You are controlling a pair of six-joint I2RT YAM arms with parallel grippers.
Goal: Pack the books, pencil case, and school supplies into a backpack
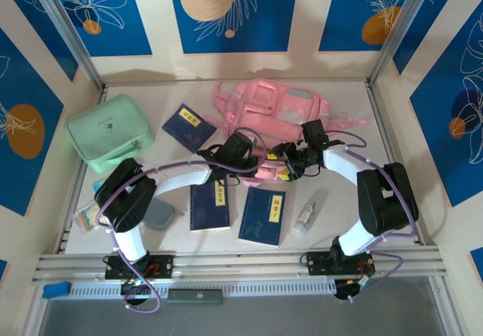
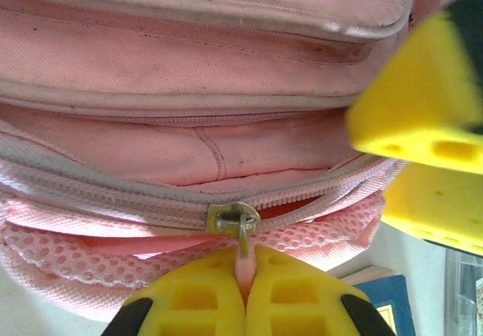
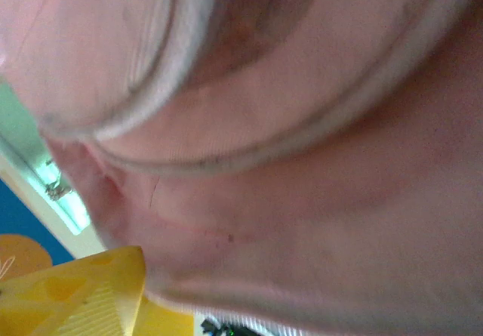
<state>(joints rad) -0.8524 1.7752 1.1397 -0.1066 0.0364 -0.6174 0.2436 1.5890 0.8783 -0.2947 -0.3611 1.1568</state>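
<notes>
Fingers of the left gripper [image 2: 243, 279] are pressed together on the pink pull tab [image 2: 243, 264] that hangs from the metal zip slider [image 2: 234, 219] of the backpack [image 2: 189, 87]. The zip runs across the near side of the bag, above a band of pink mesh, and to the right of the slider it has parted enough to show a red-pink gap.

In the left wrist view, the right gripper [image 2: 411, 158] has its two yellow jaws standing apart at the right-hand end of the same zip. The zip's edge runs into the space between them, and I cannot tell whether either pad touches it.

From above, the backpack lies flat at the middle back of the table [image 1: 347, 208], with both grippers meeting at its near edge. Three navy books [image 1: 210, 204] lie outside it: two side by side in front of the grippers, and the third book [image 1: 189, 127] to the left of the bag. The grey-blue pencil case [image 1: 158, 214] rests beside the left arm, and the clear bottle [image 1: 306, 217] is near the right arm. A mint-green case [image 1: 109, 132] sits at the far left.
</notes>
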